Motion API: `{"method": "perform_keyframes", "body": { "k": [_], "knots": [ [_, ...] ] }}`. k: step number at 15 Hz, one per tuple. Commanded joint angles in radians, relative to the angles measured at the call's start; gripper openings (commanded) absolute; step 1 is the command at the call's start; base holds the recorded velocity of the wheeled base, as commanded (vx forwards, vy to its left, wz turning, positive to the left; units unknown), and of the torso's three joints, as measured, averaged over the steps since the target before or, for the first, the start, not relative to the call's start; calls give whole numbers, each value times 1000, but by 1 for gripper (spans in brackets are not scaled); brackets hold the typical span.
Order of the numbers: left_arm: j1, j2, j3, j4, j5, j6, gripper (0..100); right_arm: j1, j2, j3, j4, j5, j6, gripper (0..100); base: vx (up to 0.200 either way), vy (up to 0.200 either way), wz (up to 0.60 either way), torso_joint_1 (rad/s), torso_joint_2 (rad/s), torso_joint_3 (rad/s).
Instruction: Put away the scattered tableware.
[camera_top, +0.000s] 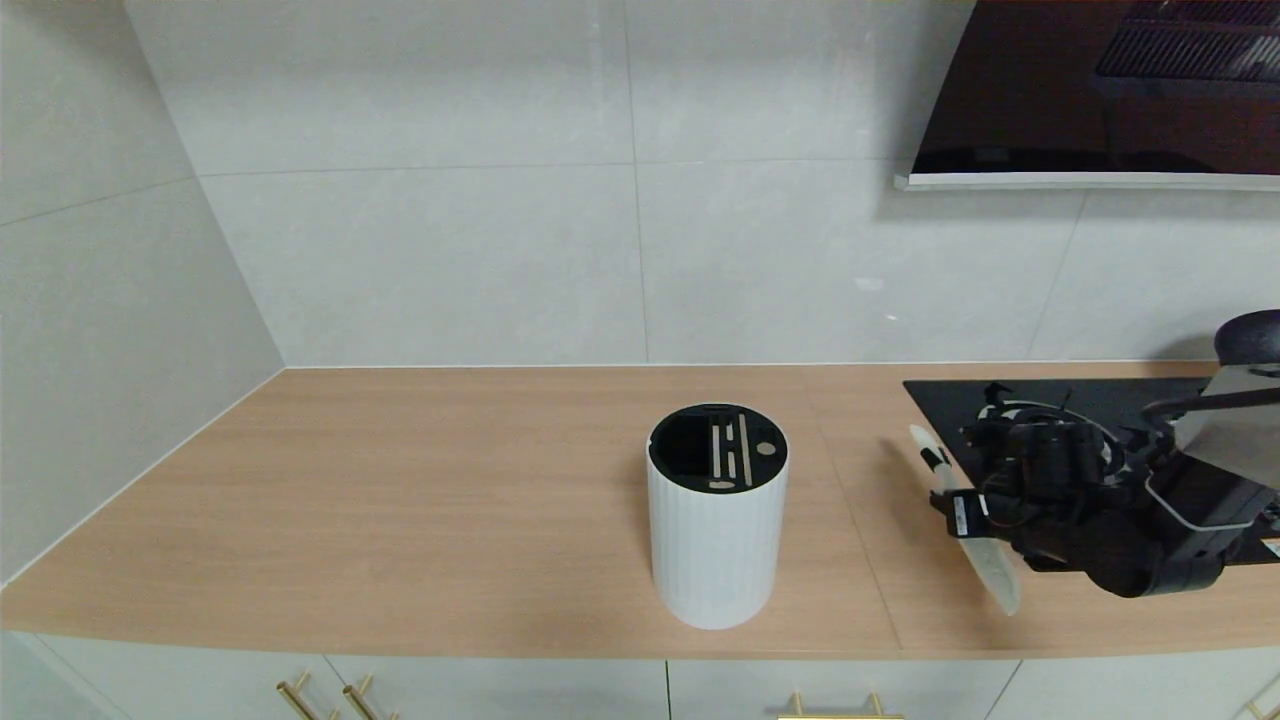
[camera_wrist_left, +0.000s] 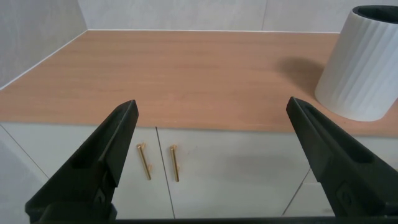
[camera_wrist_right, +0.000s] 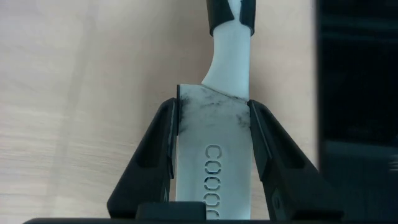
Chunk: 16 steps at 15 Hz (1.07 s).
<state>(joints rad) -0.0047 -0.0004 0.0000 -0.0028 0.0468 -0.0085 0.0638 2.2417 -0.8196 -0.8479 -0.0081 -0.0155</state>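
Looking across the wooden counter (camera_top: 400, 500), I have the black cooktop (camera_top: 1100, 400) at its right end. The white ribbed holder (camera_top: 716, 540) stands upright mid-counter near the front edge, slotted black top facing up. My left gripper (camera_wrist_left: 211, 124) hangs off the counter's front, over the cabinet doors (camera_wrist_left: 236, 174), fingers spread wide with nothing between them. My right gripper (camera_top: 962, 510) sits low over the strip of wood between holder and cooktop. Its fingers (camera_wrist_right: 165, 143) press against both edges of the white knife (camera_wrist_right: 214, 137), on the blade just below the handle. The knife runs lengthwise just beside the cooktop's edge; I cannot tell whether it rests on the wood or hangs just clear.

My worry is the grip. It holds smooth blade near one end, so the knife could pivot or slide out on the lift. A swinging tip could then miss the narrow slots and tip the holder.

Outlined lettering (camera_wrist_right: 214, 180) runs along the blade, below grey smudges (camera_wrist_right: 211, 112); I leave it unread.
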Motion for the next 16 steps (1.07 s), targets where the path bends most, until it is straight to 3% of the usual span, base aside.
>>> {"method": "perform_keyframes", "body": {
  "k": [1, 6, 8, 10, 12, 14, 16],
  "knots": [
    [0, 0, 0, 0, 1, 2, 100, 11, -113, 33, 0, 0, 2, 0, 0, 0, 0, 0, 0, 0],
    [0, 0, -2, -11, 1, 22, 100, 85, -274, 97, 0, -1, 25, 0, 0, 0, 0, 0, 0, 0],
    [0, 0, -98, 0, -22, 5, 100, 123, -383, 122, 4, -3, 26, 0, 0, 0, 0, 0, 0, 0],
    [-17, 57, -189, 63, -120, 5, 100, 151, -462, 132, 20, -1, 26, 0, 0, 0, 0, 0, 0, 0],
    [-29, 241, -321, 109, -277, 5, 100, 175, -508, 97, 36, 3, 25, 0, 0, 0, 0, 0, 0, 0],
    [-29, 473, -443, 96, -361, 5, 100, 186, -513, 53, 41, 10, 19, 0, 0, 0, 0, 0, 0, 0],
    [-31, 649, -534, 69, -395, 7, 100, 202, -513, -3, 87, 10, 19, 0, 0, 0, 0, 0, 0, 0]
  ]
}}
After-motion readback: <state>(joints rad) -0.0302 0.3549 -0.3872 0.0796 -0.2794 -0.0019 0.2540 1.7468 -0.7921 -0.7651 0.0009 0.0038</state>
